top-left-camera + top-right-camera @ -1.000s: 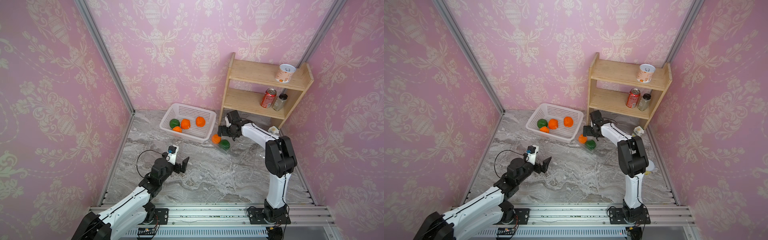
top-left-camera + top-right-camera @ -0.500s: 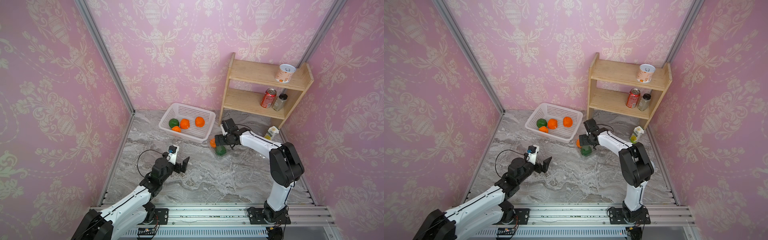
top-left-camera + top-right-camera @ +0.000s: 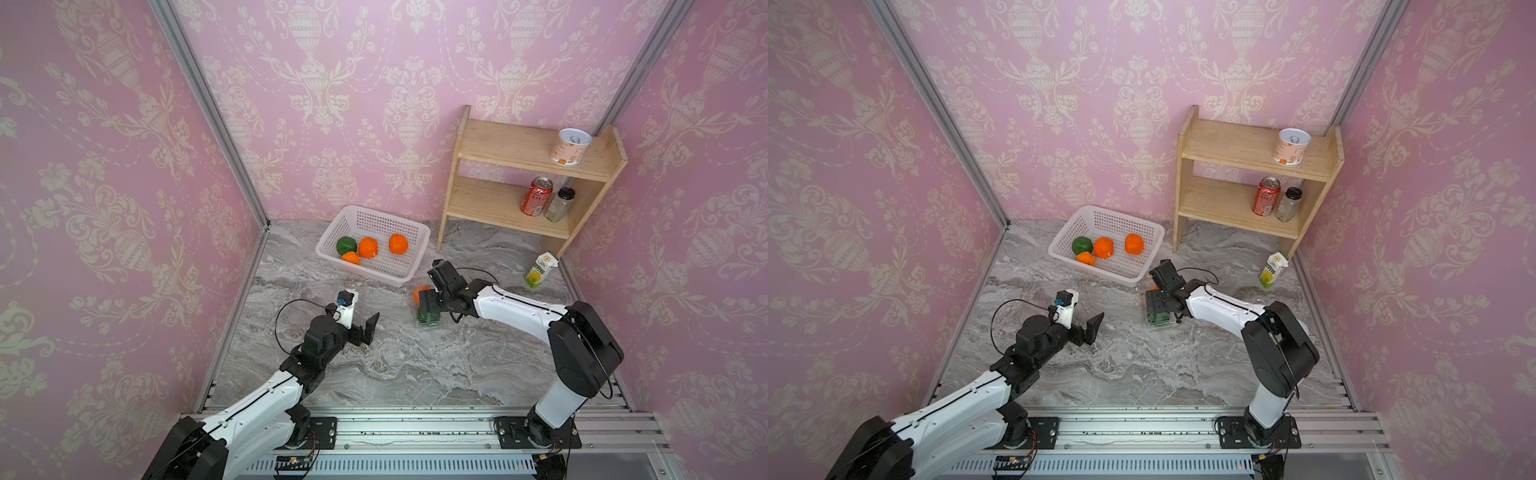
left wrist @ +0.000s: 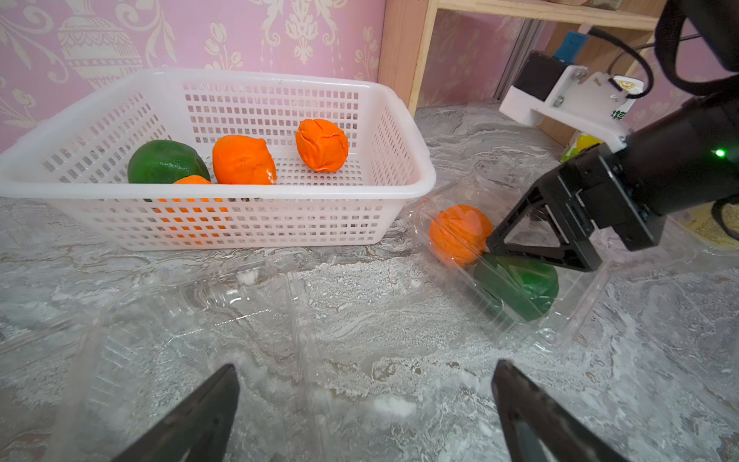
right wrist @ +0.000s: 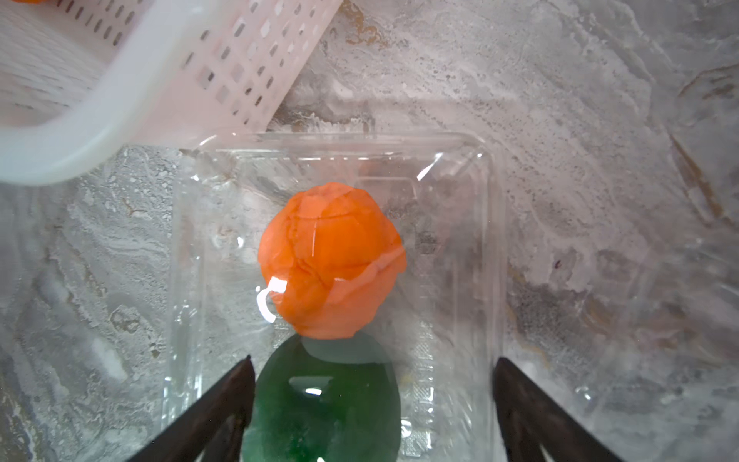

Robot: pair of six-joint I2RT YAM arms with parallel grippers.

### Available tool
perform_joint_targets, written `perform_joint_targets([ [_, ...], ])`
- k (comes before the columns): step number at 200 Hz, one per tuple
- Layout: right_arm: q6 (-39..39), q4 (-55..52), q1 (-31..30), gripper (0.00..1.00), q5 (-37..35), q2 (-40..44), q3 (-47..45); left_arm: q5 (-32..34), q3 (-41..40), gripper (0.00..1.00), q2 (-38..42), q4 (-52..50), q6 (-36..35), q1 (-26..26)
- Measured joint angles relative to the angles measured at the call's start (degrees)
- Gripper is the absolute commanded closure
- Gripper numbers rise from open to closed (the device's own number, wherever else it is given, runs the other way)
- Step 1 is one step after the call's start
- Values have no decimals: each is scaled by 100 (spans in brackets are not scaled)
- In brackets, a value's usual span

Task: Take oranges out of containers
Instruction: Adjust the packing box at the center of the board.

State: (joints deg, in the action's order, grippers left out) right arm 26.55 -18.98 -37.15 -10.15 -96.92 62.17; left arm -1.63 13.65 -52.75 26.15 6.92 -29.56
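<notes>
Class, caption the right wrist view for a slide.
Open right gripper over a clear container holding an orange fruit and a green fruit.

Both top views look steeply down over the whole desk (image 3: 415, 365); both wrist cameras sit close, sharing the filled container (image 4: 576, 320).

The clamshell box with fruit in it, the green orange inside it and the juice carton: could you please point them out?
clamshell box (image 5: 340, 138), right wrist view, its clear rim
green orange (image 5: 326, 404), right wrist view, its glossy skin
juice carton (image 3: 539, 272), a top view, its front face
</notes>
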Motion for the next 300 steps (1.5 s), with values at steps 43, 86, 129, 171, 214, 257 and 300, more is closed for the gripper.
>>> perform_joint_targets([
  [43, 535, 157, -514, 7, -295, 396, -485, -74, 0, 1, -39, 26, 2, -26],
  [86, 929, -22, -879, 6, -380, 824, -804, -107, 0, 1, -284, 149, 11, -26],
  [129, 1191, -538, -903, 5, -485, 1440, -1016, -144, 2, 1, -935, 343, 153, -26],
  [171, 1394, -745, -903, 4, -680, 2041, -1034, -378, 74, 1, -1670, 481, 481, -26],
  [214, 1532, -743, -903, 4, -723, 2188, -1064, -564, 323, 1, -2186, 614, 850, -26],
  [257, 1606, -721, -835, 6, -621, 1967, -1067, -769, 466, 1, -2667, 688, 1172, -26],
  [300, 1720, -492, -632, 7, -264, 1869, -1167, -879, 466, 1, -2404, 706, 1252, -26],
])
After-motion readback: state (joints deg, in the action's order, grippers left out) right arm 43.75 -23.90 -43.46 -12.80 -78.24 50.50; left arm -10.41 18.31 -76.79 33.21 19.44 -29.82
